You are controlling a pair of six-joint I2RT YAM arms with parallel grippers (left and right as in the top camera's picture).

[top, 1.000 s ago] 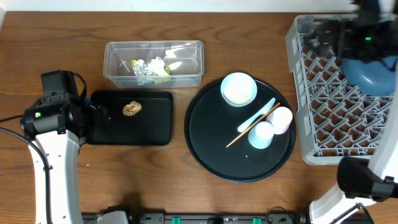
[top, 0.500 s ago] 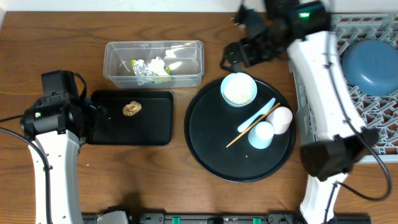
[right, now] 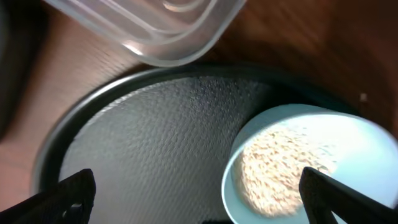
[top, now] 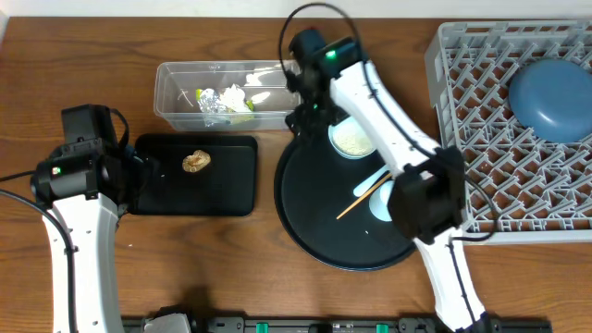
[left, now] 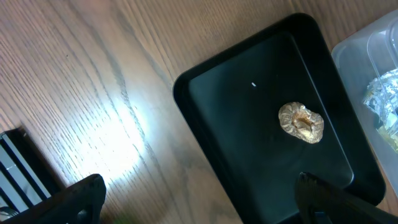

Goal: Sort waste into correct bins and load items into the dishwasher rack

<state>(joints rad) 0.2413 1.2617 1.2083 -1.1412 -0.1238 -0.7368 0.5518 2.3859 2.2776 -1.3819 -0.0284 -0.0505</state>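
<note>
**A:** What is the right end effector (right: 199, 200) doing?

**B:** Hanging wide and empty over the white-lined pale blue bowl (right: 356, 142) of loose white rice grains (right: 280, 174), probably lining up a grasp.

**A:** And beyond it?

**B:** The large blue upturned bowl (top: 552, 97) is sitting in the square grey lattice crate (top: 472, 157).

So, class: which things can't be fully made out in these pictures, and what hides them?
Overhead: right arm covers most of the cups and part of the bowl.
Right wrist: bowl blurred, cut by the bottom edge.
Left wrist: clear tub cut by the right edge.
</note>
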